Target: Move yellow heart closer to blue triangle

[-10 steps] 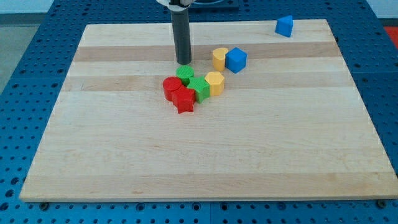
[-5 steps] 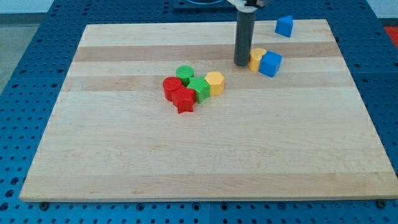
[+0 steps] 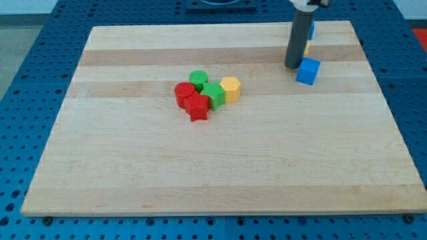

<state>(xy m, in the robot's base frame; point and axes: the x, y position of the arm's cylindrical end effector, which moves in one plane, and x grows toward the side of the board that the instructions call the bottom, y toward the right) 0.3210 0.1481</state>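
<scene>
At the worktop's [image 3: 133, 167] one o'clock corner, my tip [image 3: 292, 66], with no hand to clench, hides most of the yellow heart [image 3: 306, 48] just beside the blue triangle [image 3: 311, 29]; task looks nearly done.

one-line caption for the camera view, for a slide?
My tip beside the blue cube, yellow heart and blue triangle mostly hidden behind the rod.
</scene>
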